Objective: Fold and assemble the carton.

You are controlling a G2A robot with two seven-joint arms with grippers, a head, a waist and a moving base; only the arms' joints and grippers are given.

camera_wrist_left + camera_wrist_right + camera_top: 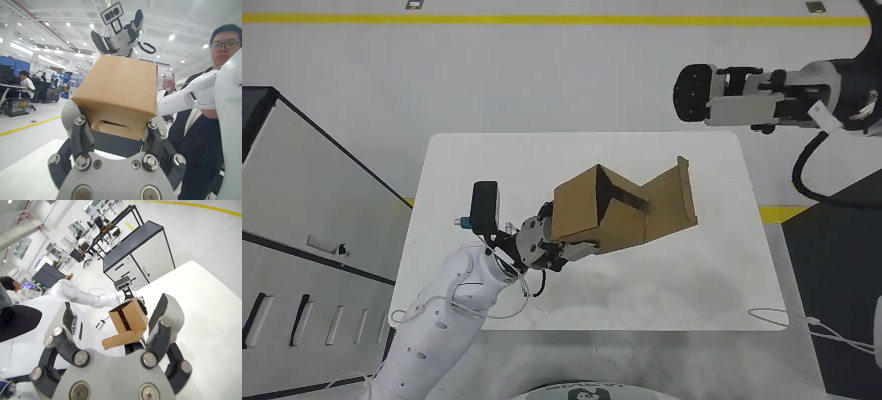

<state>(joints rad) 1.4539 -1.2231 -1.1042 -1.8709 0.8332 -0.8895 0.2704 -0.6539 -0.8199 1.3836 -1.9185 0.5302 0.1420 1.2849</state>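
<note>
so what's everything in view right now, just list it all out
carton: one, brown, held over the table, far end open with its flap sticking out
table: one, white, under the carton
cabinet: one, grey with a black frame, on the floor beside the table on the left arm's side
floor line: one long, yellow, past the table's far edge
left gripper: one, grey and black, shut on the carton's near end
right gripper: one, grey and black, open, raised beyond the table's far corner, apart from the carton
</note>
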